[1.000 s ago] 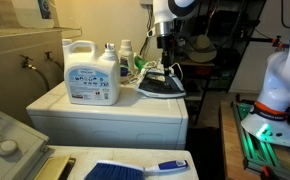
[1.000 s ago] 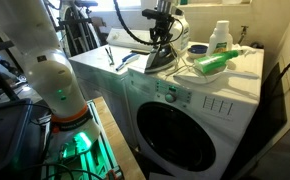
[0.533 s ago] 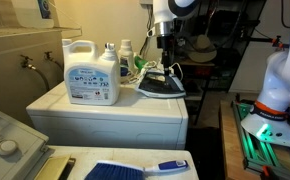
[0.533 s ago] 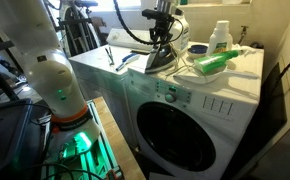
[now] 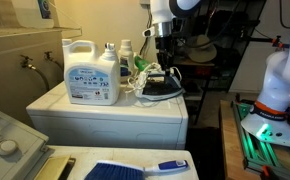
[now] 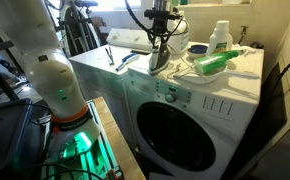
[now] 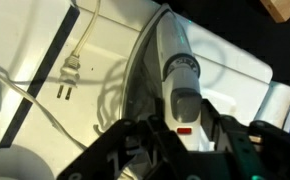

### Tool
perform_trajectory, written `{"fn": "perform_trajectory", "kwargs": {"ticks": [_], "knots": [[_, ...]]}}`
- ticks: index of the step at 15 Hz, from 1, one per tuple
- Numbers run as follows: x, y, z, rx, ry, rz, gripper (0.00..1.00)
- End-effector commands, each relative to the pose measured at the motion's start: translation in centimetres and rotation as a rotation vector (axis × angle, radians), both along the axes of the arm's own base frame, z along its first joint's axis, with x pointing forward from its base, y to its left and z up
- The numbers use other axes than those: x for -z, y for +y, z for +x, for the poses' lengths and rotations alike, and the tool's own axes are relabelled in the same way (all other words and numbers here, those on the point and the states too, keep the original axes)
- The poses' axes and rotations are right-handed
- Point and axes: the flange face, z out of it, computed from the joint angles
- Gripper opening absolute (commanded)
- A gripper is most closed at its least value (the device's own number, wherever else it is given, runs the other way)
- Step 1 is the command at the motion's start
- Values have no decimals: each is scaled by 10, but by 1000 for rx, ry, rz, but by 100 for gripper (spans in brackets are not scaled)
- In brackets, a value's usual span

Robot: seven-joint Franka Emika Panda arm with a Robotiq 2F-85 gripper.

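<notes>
Wrist view: gripper [image 7: 181,128] fingers [image 7: 145,135] clamped on clothes iron [image 7: 165,50] handle.
Change: iron now turned compared with a second ago.
Containers: detergent jug [image 5: 91,72] capped, contents hidden.
Surface: washing machine [image 5: 97,108] top; iron over it, power plug [image 7: 69,72] lying loose.

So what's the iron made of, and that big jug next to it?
The iron looks like hard plastic: its shell is smooth and shiny, white on top with darker sides. The flat bottom plate is hidden, so I cannot tell what that is made of. The jug seems to be dull white plastic, moulded in one piece with a handle and a printed blue label.
</notes>
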Motion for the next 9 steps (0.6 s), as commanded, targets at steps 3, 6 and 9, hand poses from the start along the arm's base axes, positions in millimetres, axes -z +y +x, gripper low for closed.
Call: {"fn": "perform_trajectory", "kwargs": {"ticks": [3,6,9], "knots": [[0,11,6,-297,-20,-56,16],[2,17,11,-444,-18,-108,16],[3,23,17,-581,-26,-183,16]]}}
